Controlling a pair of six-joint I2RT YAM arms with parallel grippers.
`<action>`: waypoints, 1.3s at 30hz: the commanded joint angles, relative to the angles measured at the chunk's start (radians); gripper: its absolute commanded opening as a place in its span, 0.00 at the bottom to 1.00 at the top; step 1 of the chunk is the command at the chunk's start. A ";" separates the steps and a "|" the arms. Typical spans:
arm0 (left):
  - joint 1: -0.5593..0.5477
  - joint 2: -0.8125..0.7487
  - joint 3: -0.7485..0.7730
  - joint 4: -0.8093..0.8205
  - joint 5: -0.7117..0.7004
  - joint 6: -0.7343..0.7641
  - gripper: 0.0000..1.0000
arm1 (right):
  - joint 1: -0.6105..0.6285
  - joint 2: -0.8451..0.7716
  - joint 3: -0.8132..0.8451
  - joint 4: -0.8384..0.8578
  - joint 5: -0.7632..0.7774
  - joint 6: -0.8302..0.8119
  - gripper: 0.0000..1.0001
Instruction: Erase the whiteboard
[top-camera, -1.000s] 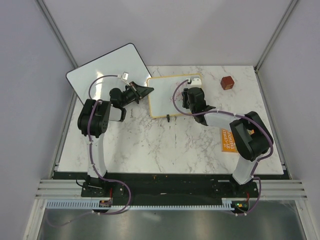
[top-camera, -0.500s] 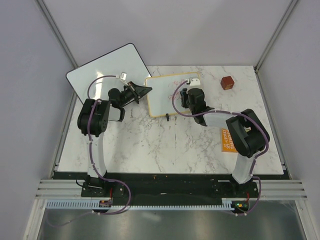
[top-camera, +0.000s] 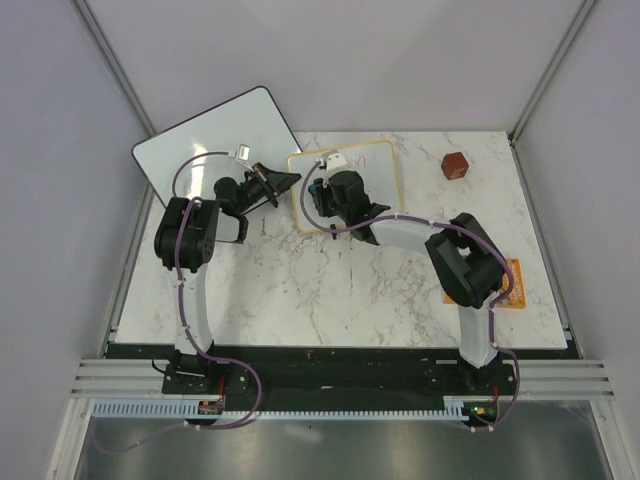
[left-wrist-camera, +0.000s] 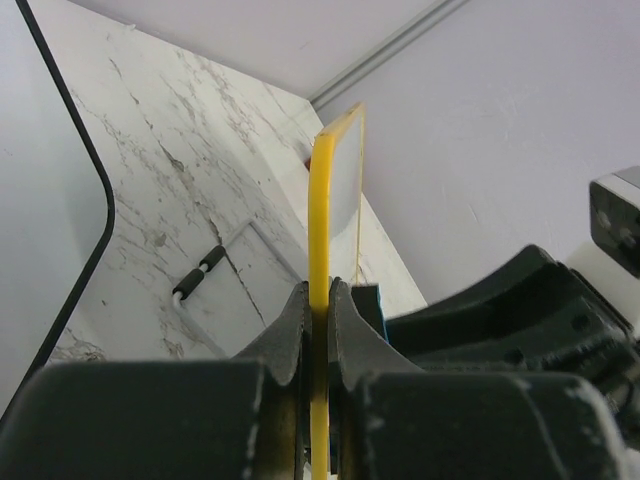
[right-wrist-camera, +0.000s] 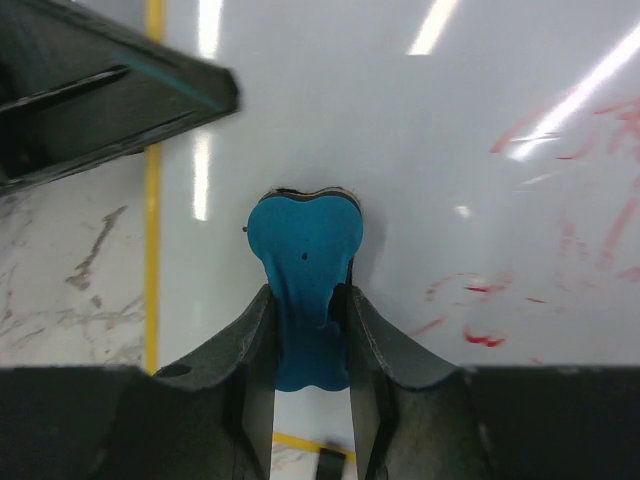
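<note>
On whiteboard (right-wrist-camera: 450, 100), right claw (right-wrist-camera: 305, 292) gripping blue eraser (right-wrist-camera: 305, 230)

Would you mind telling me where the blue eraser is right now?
In the right wrist view, the blue eraser sits pinched in the right gripper, against the whiteboard near its left frame edge, close to the left gripper.

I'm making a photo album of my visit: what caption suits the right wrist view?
Right gripper holding a blue eraser pad against a small tan-framed whiteboard, red marker smears nearby.
</note>
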 joint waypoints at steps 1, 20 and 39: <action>-0.026 0.021 0.019 0.044 0.073 0.023 0.02 | 0.032 0.073 0.049 -0.125 0.036 0.011 0.00; -0.026 0.038 0.029 0.055 0.079 -0.003 0.02 | -0.195 0.021 -0.046 -0.191 0.229 0.155 0.00; -0.024 0.038 0.028 0.057 0.079 -0.008 0.02 | -0.242 -0.019 -0.143 -0.231 0.194 0.160 0.00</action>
